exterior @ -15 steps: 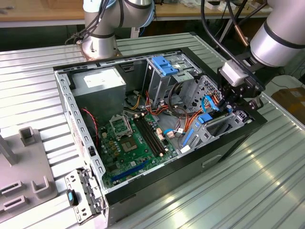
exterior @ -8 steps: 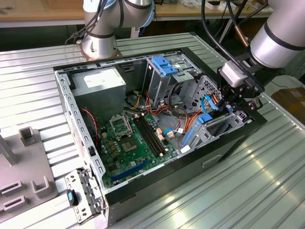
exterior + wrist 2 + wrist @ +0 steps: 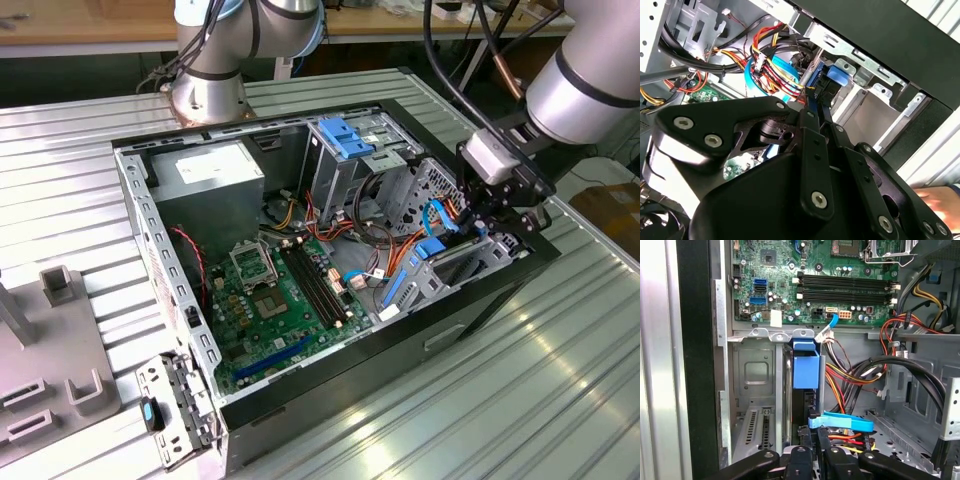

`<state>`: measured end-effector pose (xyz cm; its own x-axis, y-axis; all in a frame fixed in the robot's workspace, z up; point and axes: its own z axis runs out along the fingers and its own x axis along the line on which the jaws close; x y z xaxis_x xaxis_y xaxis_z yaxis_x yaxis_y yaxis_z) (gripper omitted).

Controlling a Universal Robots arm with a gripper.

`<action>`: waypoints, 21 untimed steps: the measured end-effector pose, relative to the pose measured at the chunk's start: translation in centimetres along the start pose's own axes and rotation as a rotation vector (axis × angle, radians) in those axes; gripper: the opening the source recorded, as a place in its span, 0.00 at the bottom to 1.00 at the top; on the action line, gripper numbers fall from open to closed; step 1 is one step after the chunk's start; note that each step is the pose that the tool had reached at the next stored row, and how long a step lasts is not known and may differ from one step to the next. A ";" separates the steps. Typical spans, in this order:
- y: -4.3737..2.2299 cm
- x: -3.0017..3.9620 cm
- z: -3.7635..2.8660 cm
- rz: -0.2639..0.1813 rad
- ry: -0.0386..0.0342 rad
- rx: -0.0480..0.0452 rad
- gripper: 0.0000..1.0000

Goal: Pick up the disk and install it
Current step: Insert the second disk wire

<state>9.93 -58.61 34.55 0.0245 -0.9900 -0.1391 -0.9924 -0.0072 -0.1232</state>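
Note:
The disk (image 3: pixel 805 365) stands on edge in the metal drive cage (image 3: pixel 757 370) at the corner of the open computer case (image 3: pixel 330 400), its bright blue carrier end facing the motherboard. In the exterior view the disk (image 3: pixel 432 255) shows as blue rails low in the cage on that view's right. My gripper (image 3: pixel 497 222) hangs directly over it. In both wrist views the black fingers (image 3: pixel 801 455) run close together onto the disk's near edge, with the gripper (image 3: pixel 814 437) shut on it. The second wrist view has the gripper (image 3: pixel 815 107) pinching a blue rail, with the disk's blue tab (image 3: pixel 832 80) just beyond.
Red, yellow and black cable bundles (image 3: pixel 865 375) and a thin blue data cable (image 3: pixel 752 77) crowd the space beside the cage. The motherboard (image 3: pixel 280 300) and power supply (image 3: pixel 215 172) fill the case. A light-blue flap (image 3: pixel 345 135) sits on the upper bay. A hand (image 3: pixel 940 200) is near the case.

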 end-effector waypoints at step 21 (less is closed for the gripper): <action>-0.36 0.08 0.37 0.000 -0.0004 -0.0003 0.24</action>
<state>10.33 -58.64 34.22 0.0244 -0.9899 -0.1395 -0.9924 -0.0072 -0.1229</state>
